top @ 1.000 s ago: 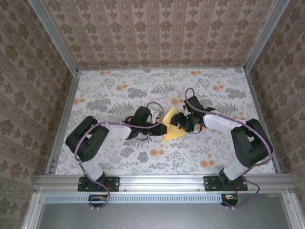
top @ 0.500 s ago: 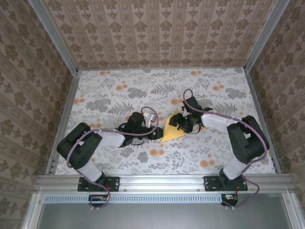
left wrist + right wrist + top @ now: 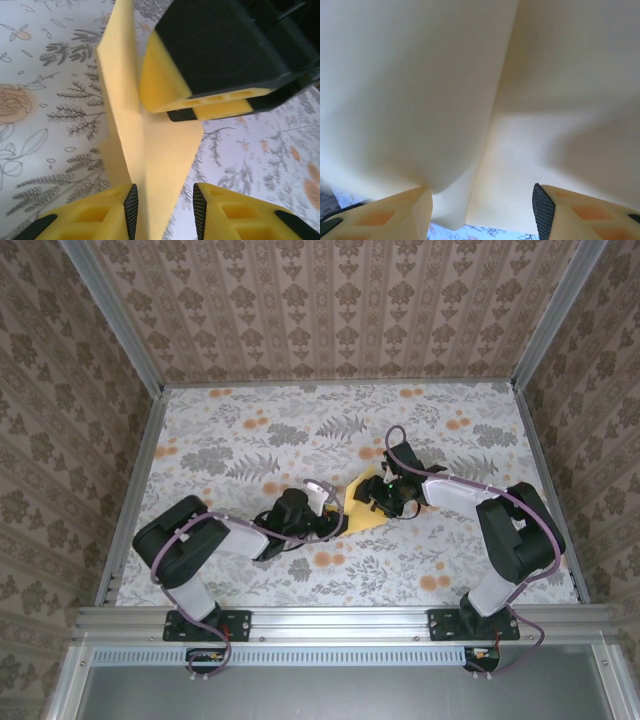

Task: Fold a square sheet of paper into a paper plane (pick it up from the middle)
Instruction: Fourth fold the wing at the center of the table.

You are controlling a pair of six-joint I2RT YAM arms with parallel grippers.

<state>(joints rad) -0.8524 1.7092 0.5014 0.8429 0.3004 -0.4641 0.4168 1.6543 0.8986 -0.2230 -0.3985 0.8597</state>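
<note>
The square sheet of paper, pale yellow and folded to a point with a centre crease, lies on the flowered table between my two grippers. My left gripper sits at its near-left tip. In the left wrist view the paper's point runs between the jaws of the left gripper, which stand apart with a gap on the right side. My right gripper is down on the far-right part of the sheet, and its fingers rest on the paper. In the right wrist view the paper lies close under the open right gripper.
The flowered tablecloth spreads out on all sides, bounded by patterned walls and a metal rail at the near edge. Both arms reach inward low over the table's middle.
The left arm has swung its elbow and its gripper has slid a little toward the near side along the paper's tip, with its jaws parting slightly. The right gripper has barely moved.
</note>
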